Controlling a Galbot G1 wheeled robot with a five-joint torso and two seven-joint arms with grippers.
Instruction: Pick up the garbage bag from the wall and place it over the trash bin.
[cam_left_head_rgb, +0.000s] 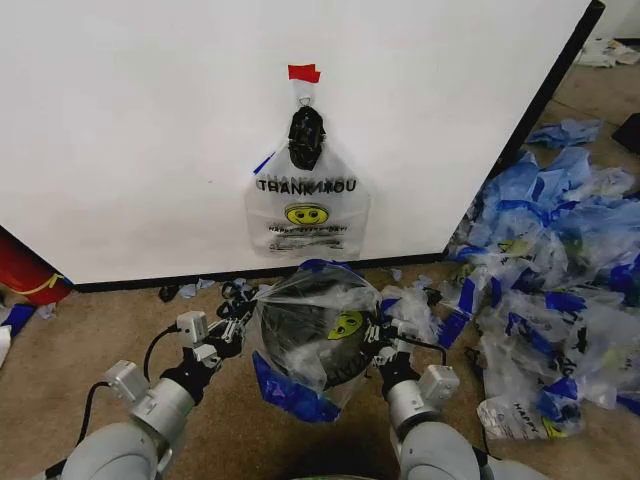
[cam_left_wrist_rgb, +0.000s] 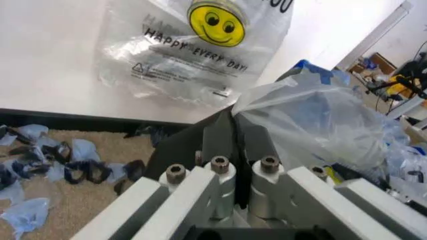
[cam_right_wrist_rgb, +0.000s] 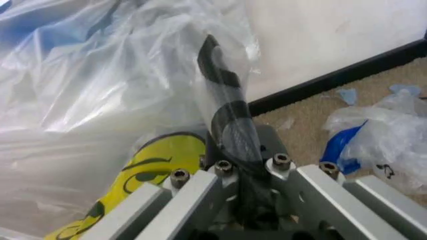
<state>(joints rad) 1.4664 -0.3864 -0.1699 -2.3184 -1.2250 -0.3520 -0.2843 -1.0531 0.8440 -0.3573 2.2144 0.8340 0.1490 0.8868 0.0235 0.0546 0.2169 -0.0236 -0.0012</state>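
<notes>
Head view: a garbage bag (cam_left_head_rgb: 318, 330) is stretched between the two grippers, low in front of the wall (cam_left_head_rgb: 150, 130), and draped over the black mesh trash bin (cam_left_head_rgb: 300, 340), which shows dark through the clear plastic. The left gripper (cam_left_head_rgb: 243, 318) pinches the bag's left edge; the right gripper (cam_left_head_rgb: 378, 335) pinches its right edge, just beside the yellow smiley. A second bag (cam_left_head_rgb: 307, 205) with "THANK YOU" print hangs on the wall from a black knot (cam_left_head_rgb: 305, 137) under a strip of red tape (cam_left_head_rgb: 303, 72). A big heap of clear-and-blue bags (cam_left_head_rgb: 550, 250) lies on the carpet (cam_left_head_rgb: 80, 350) to the right.

Left wrist view: the left gripper (cam_left_wrist_rgb: 233, 130) has its dark fingers (cam_left_wrist_rgb: 217, 137) pressed together on a fold of the bag (cam_left_wrist_rgb: 313, 120). Beyond it, the hanging bag (cam_left_wrist_rgb: 193, 50) rests flat against the wall (cam_left_wrist_rgb: 47, 55). Scraps of plastic (cam_left_wrist_rgb: 60, 160) lie on the carpet below the wall's black strip.

Right wrist view: the right gripper (cam_right_wrist_rgb: 227, 100) is closed, its fingers (cam_right_wrist_rgb: 233, 125) wrapped in clear film of the bag (cam_right_wrist_rgb: 100, 85), with the yellow print beside them
</notes>
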